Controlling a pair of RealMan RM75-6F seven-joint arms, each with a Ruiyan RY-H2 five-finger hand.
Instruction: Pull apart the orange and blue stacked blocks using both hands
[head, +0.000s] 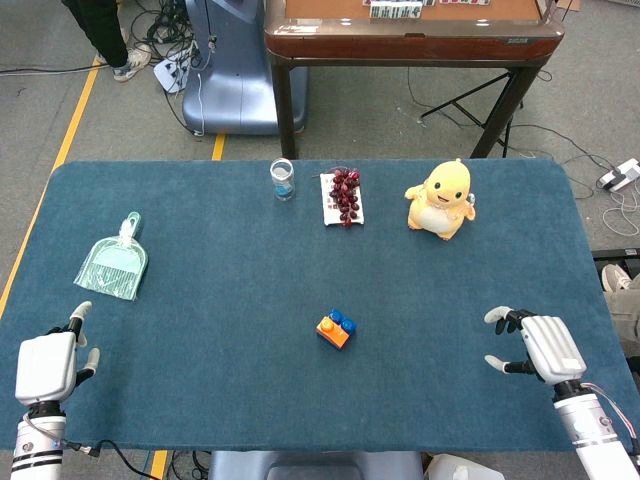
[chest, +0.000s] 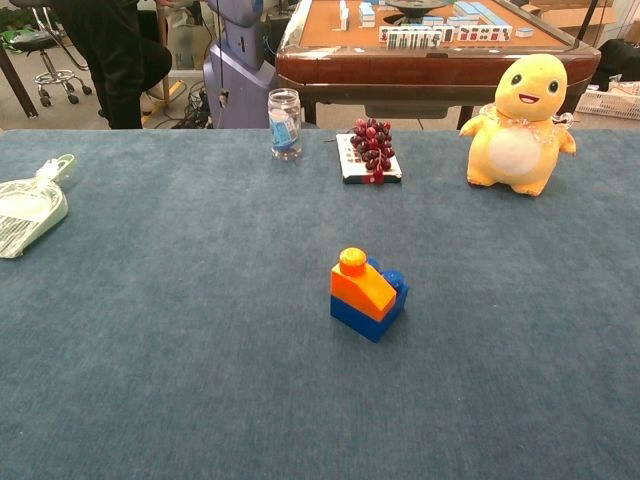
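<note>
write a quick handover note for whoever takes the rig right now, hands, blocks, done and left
Left robot hand: open, holding nothing, at the near left corner of the table.
Right robot hand: open, holding nothing, at the near right edge.
Orange block sits stacked on the blue block, mid-table between the hands, neither hand touching them.
Done: nothing yet.
Left: bring both hands in, grip one block each, pull apart.

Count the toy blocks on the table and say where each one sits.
2. The orange block sits stacked on the blue block, near the middle of the table, between the left hand and right hand. No others show.
</note>
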